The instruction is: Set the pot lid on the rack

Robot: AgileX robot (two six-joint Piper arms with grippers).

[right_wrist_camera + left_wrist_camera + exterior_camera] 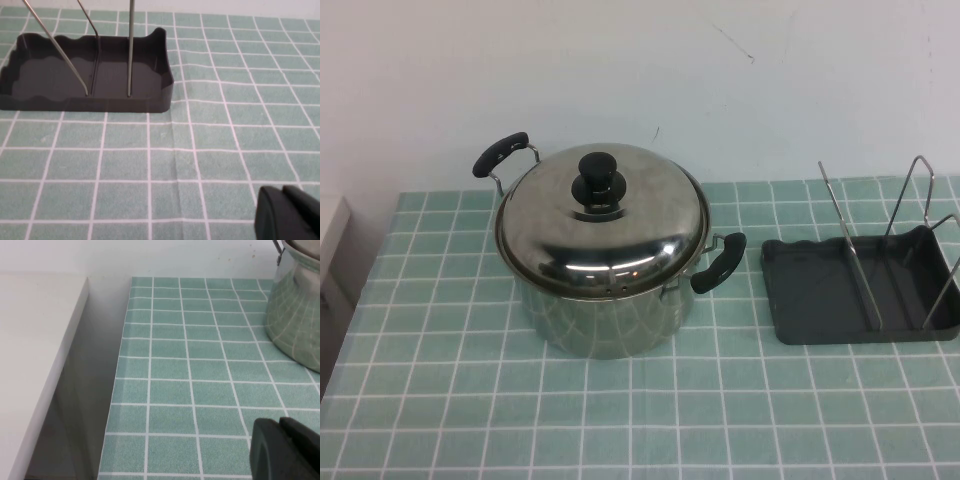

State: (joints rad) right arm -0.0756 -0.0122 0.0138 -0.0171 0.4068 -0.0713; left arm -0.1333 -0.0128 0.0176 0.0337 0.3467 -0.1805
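On top of the deep stainless-steel pot with two black handles [605, 300] sits the round, domed, shiny steel pot lid [600, 225], closed over the rim, with its black knob [599, 182] at the centre. To the right of the pot, apart from it, stands the rack [865, 290]: thin silver wire uprights in a shallow dark grey plastic tray, with nothing in it.

My two arms do not show in the high view. My left gripper [287, 450] appears only as a dark piece at the edge of the left wrist view, low over the green checked tablecloth [470, 400], to the left of the pot. My right gripper [290, 217] shows the same way, near the rack, on the side away from the pot. For both, I cannot tell how wide they stand, and I see nothing held in them.

I judge the lid to be stiff, rather light, and slippery on its polished dome, so the steel surface offers no good hold. The knob is the place to take it: small, dark, probably less smooth. Once it hangs from the knob, the lid may swing, and between the wires it must go in edge first.
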